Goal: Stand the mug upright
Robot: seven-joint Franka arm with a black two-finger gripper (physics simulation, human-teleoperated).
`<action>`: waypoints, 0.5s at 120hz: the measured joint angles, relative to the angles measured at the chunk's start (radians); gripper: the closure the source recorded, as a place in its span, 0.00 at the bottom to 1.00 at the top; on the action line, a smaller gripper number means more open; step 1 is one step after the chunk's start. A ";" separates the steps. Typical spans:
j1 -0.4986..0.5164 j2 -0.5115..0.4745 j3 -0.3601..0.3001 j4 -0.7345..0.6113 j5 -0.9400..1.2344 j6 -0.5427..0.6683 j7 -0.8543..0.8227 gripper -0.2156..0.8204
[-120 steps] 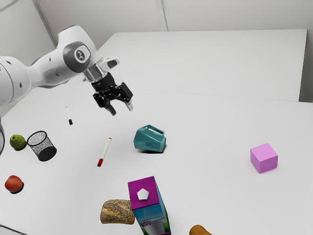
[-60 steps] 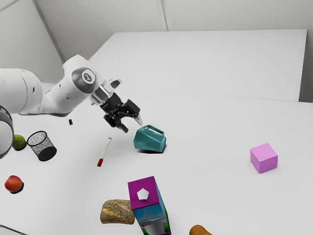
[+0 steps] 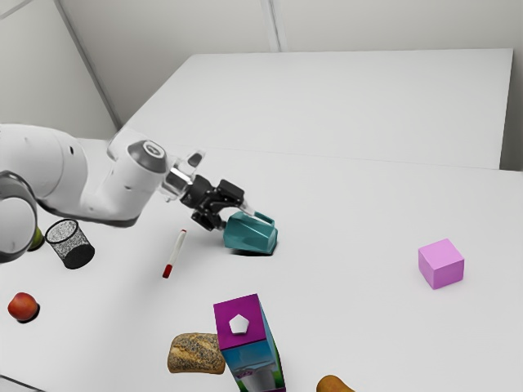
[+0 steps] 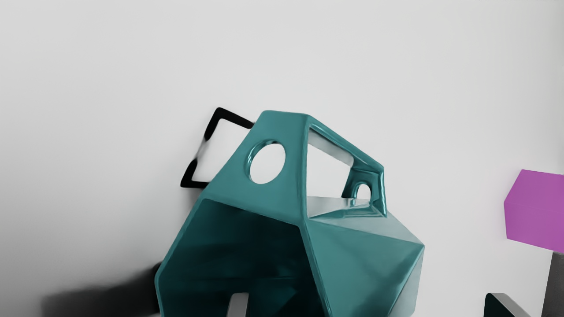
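White desk (image 3: 351, 318): my pincer (image 3: 235, 218), released and empty, has descended to the sideways mug (image 3: 251, 236), making a righting grasp likely next.

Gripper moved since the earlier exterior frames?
Yes. Against the mug, which hasn't shifted, the gripper has come down and toward the exterior view's right, from well clear to right at the mug's near-arm side.

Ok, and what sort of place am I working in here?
Probably a simulated robot test room rather than a real kitchen: plain pale walls, a broad white table, and an odd mix of loose props, like the teal mug and pink block.
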 joint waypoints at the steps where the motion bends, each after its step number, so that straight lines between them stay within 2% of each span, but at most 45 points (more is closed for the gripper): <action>1: 0.000 0.001 0.000 -0.002 -0.007 0.000 0.004 0.24; 33: -0.001 0.020 -0.002 -0.032 -0.176 0.004 0.126 0.27; 44: -0.002 0.021 -0.004 -0.033 -0.203 0.003 0.164 0.39; 60: -0.001 0.021 -0.006 -0.034 -0.220 0.004 0.209 0.64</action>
